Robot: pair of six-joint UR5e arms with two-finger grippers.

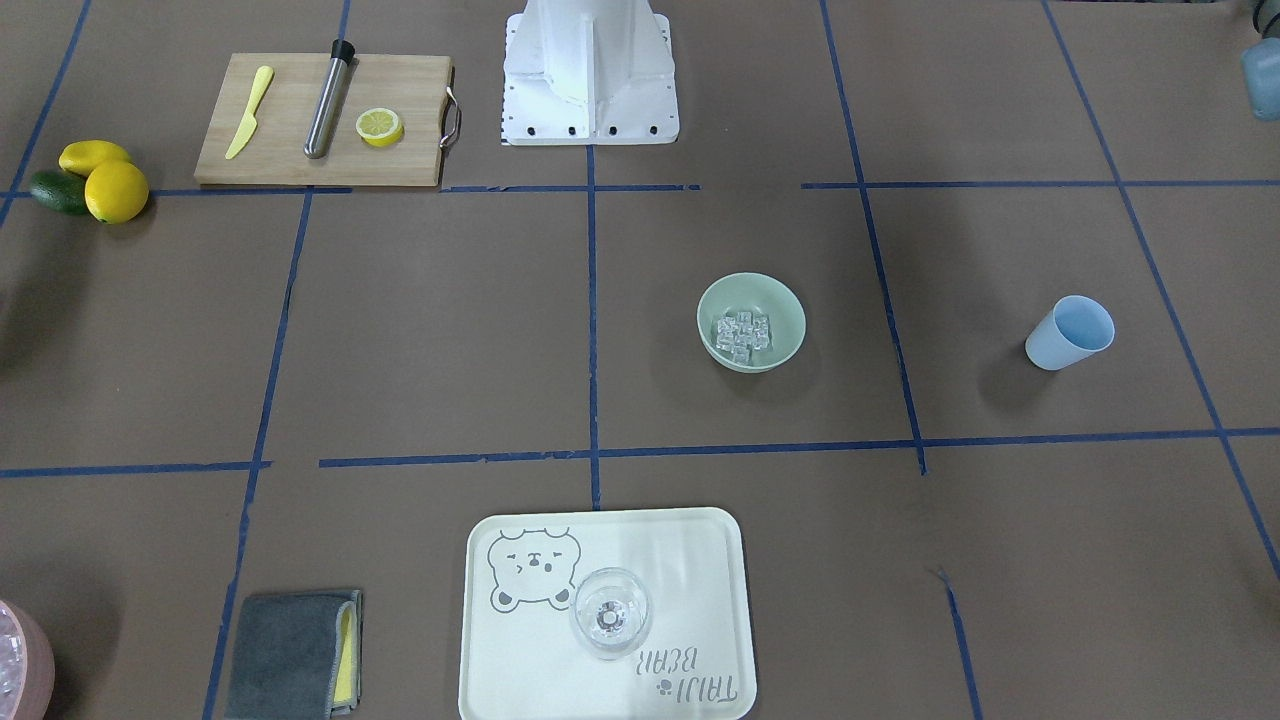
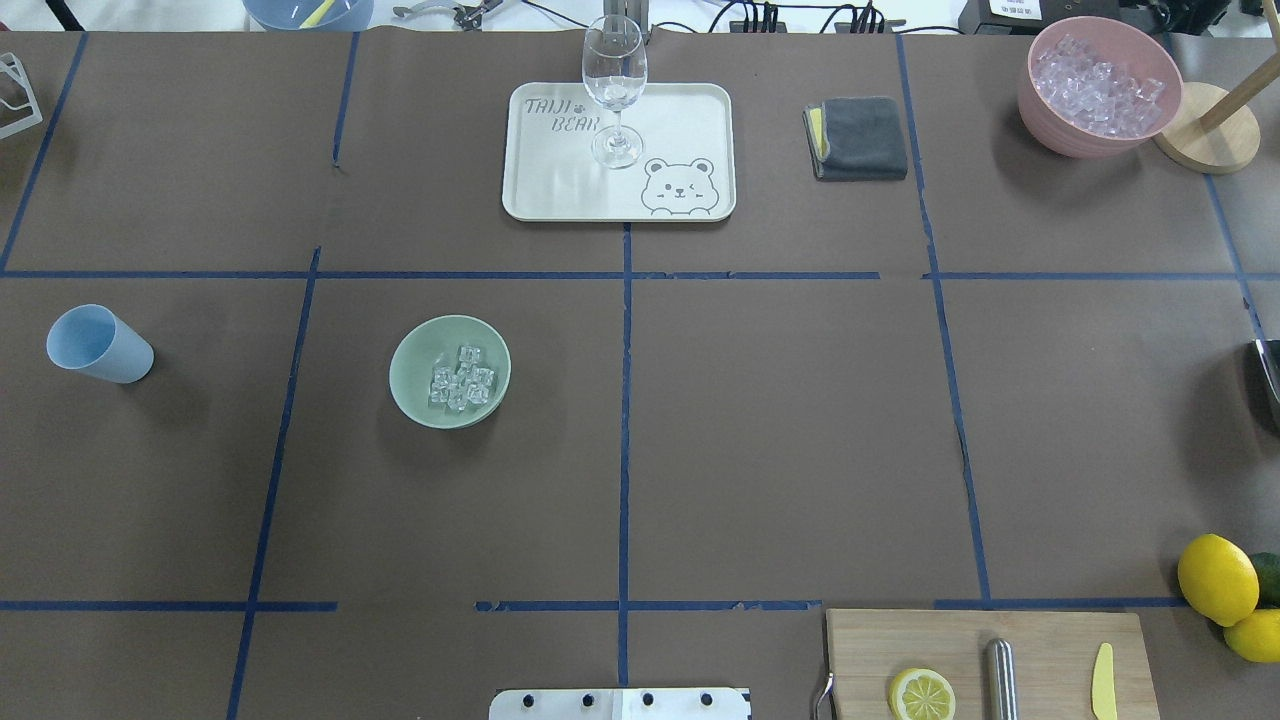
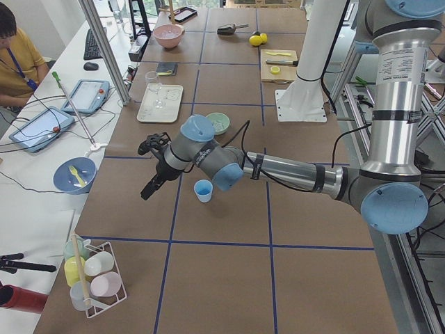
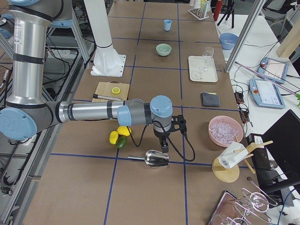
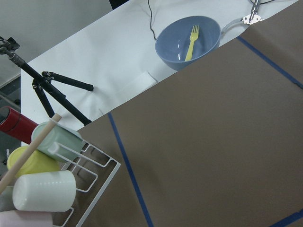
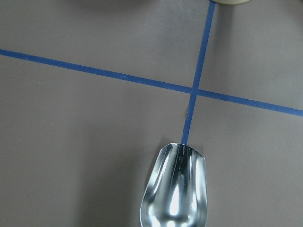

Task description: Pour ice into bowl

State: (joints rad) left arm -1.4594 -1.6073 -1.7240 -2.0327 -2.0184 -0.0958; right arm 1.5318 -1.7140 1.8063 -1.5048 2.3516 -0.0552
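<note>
The mint-green bowl [image 1: 751, 300] [image 2: 415, 375] stands upright on the brown table and holds several clear ice cubes [image 1: 744, 333] [image 2: 462, 378]. A light blue cup [image 1: 1070, 333] [image 2: 98, 344] stands upright and looks empty, apart from the bowl on my left side. My left gripper [image 3: 149, 185] hovers just beyond the cup [image 3: 203, 190]; I cannot tell if it is open. My right gripper [image 4: 162, 145] hangs over a metal scoop [image 4: 157, 159] [image 6: 175, 189] far from the bowl; I cannot tell its state.
A pink bowl of ice [image 2: 1098, 85] stands at the far right. A tray [image 2: 560, 185] carries a wine glass [image 2: 614, 75]. A cutting board [image 1: 290, 150], lemons [image 1: 115, 190], a grey cloth [image 2: 858, 138] and a cup rack [image 5: 47, 184] lie around.
</note>
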